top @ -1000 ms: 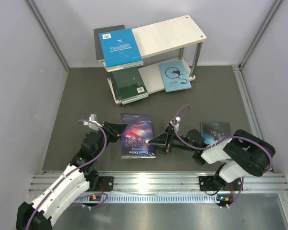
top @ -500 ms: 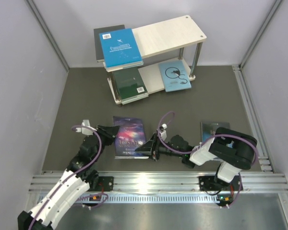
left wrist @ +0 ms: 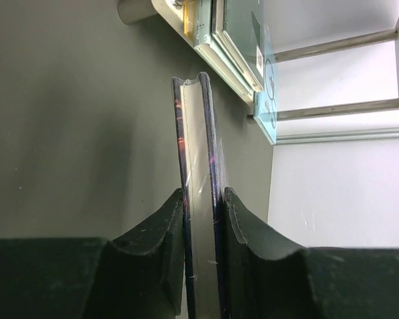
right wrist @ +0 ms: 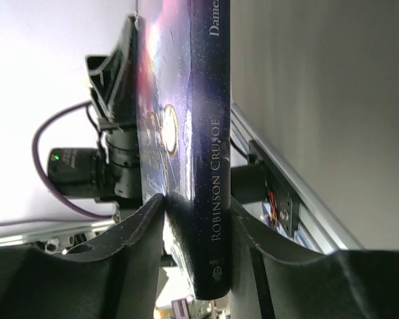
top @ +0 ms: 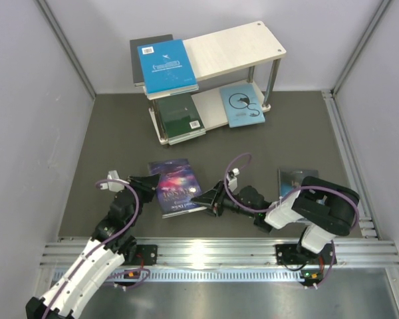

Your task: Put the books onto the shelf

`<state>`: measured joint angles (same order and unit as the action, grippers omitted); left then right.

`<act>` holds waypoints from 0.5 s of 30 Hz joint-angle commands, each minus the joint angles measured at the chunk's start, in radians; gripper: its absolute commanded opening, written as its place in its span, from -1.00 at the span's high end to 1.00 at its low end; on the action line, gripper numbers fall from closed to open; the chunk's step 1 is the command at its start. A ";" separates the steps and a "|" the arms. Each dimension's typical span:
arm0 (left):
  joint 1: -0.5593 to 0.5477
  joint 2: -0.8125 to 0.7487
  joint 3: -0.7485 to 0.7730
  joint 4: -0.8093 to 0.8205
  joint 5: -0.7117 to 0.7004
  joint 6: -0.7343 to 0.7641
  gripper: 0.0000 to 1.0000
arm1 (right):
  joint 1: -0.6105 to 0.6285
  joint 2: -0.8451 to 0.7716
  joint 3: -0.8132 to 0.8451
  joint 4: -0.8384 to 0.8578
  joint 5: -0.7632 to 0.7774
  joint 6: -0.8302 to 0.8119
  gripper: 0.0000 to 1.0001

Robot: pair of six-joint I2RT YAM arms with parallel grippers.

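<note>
top external: the starry book [top: 176,186] is near the front of the desk [top: 120,133], well apart from the shelf [top: 233,41], between the left pincer [top: 153,183] and the right pincer [top: 201,198]. count: one shelf with two tiers, two arms, and six books visible. those are a bright blue book [top: 166,65] on a dark book [top: 148,42] on the top tier, a dark green book [top: 178,114] and a light blue book [top: 241,105] on the lower tier, the starry one, and one dark book [top: 298,178] flat on the desk, partly hidden by the right arm. cannot tell whether more lie under the green. left wrist: left pincer [left wrist: 203,219] clenched on the page edge of the starry book [left wrist: 198,146], cover upright between the fingers [left wrist: 166,226]. right wrist: right pincer [right wrist: 196,219] around the spine side of the same book [right wrist: 209,133], still part open and not yet closed on it. risks, as judged: once both arms are on one thin paperback, any mismatch in their motion could bow or tear it. the left grip is shallow at an edge, so letting that side go may leave the book to swing or slip. the light blue book seems to overhang its board and could get knocked.
</note>
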<state>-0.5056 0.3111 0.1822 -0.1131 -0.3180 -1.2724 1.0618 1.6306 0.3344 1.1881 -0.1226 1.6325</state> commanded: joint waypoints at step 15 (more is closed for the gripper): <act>-0.043 -0.021 -0.093 0.016 0.007 -0.044 1.00 | -0.102 -0.034 0.202 0.286 0.057 -0.054 0.16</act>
<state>-0.5072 0.2924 0.1192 -0.0570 -0.3790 -1.3808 0.9714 1.6207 0.3988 1.1236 -0.1043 1.5890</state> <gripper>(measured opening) 0.298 0.420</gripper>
